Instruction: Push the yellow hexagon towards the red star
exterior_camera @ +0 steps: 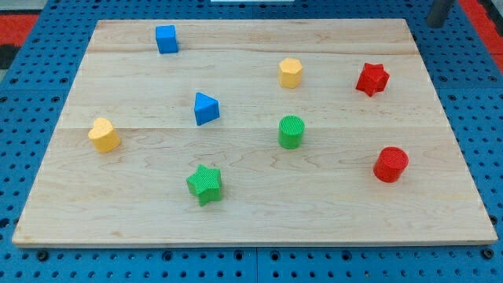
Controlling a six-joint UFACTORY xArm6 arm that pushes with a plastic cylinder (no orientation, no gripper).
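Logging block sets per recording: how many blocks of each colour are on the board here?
Blue: 2, the blue cube and blue triangle
Yellow: 2, the yellow hexagon and yellow heart
Red: 2, the red star and red cylinder
Green: 2, the green cylinder and green star
Total: 8

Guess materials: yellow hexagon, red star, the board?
Yellow hexagon and red star: probably matte plastic, possibly 3D-printed; solid even colour, and the green cylinder shows fine ridges. Board: light wood planks, unglossed; visible grain and seams between strips. My tip seems to be the dark rod at the view's top right, off the board, far from both.
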